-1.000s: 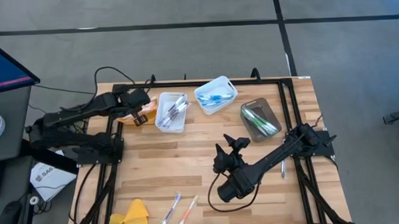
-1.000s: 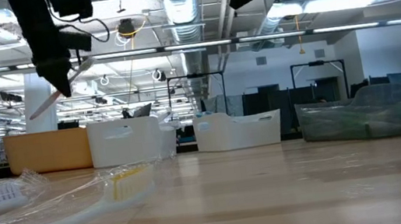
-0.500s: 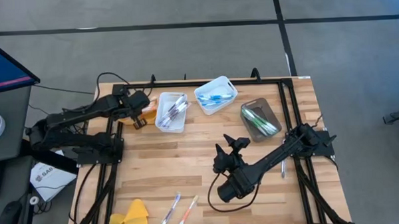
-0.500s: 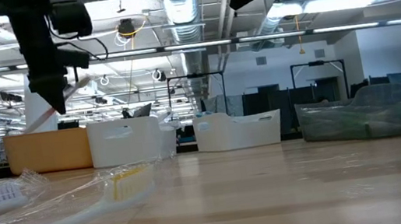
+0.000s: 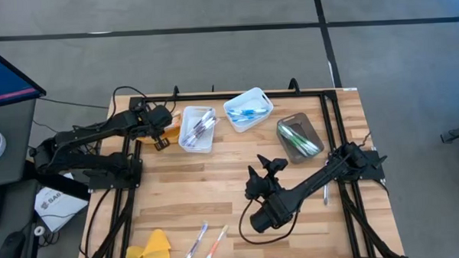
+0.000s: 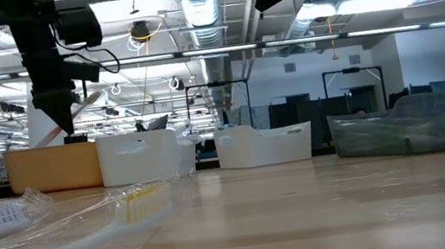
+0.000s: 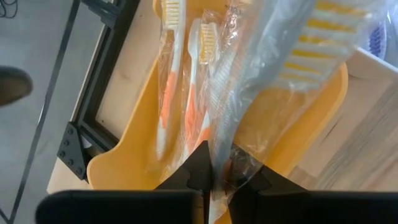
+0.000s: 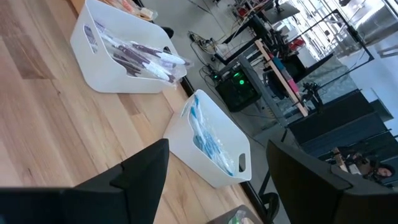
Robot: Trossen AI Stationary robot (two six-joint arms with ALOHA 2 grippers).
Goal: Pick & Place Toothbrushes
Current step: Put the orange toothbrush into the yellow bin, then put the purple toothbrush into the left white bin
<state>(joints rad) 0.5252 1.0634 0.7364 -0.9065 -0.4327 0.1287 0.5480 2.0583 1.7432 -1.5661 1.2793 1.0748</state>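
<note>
Over orange bin (image 7: 311, 134), left gripper (image 7: 214, 177) pinching wrapped toothbrush (image 7: 261, 81), right gripper (image 8: 217, 165) wide, empty

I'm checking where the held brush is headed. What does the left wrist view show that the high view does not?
Only the left wrist view shows the wrapped toothbrush pinched in the left gripper, with three orange-handled brushes lying inside the orange bin. Only the high view shows the right gripper open mid-table, and three other bins. Both show the left gripper over the orange bin.
</note>
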